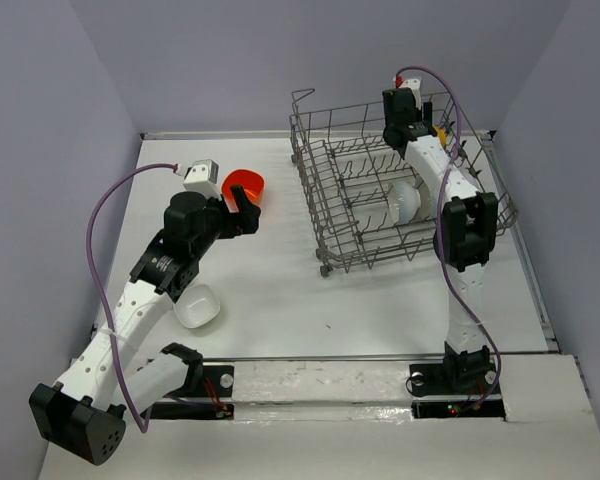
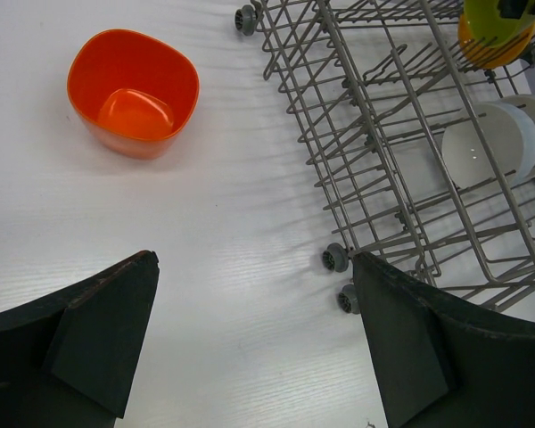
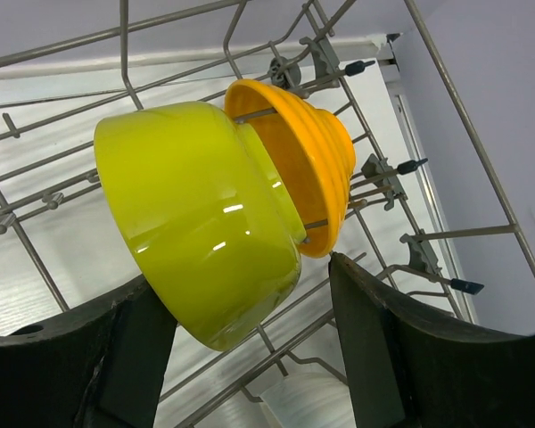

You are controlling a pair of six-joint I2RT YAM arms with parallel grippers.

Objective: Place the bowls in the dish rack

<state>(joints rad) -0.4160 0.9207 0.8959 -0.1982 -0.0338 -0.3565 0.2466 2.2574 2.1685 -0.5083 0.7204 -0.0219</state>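
Note:
A red-orange bowl (image 1: 245, 185) (image 2: 134, 92) sits upright on the table, left of the grey wire dish rack (image 1: 330, 215) (image 2: 366, 125). My left gripper (image 1: 245, 212) (image 2: 254, 330) hovers open just short of that bowl, holding nothing. A white bowl (image 1: 197, 306) lies by the left arm. Another white bowl (image 1: 405, 200) (image 2: 495, 143) stands on edge in the rack. At the rack's back right, a lime green bowl (image 3: 196, 214) leans on an orange-yellow bowl (image 3: 308, 165) among the prongs. My right gripper (image 1: 412, 128) (image 3: 245, 303) straddles the lime bowl's lower edge, open, with a gap at its right finger (image 3: 383, 348).
The rack stands on small wheels (image 2: 335, 258) at the table's right half, its tall grid sides around my right wrist. Walls close the table at the back and on both sides. A raised strip (image 1: 380, 380) runs along the near edge by the arm bases.

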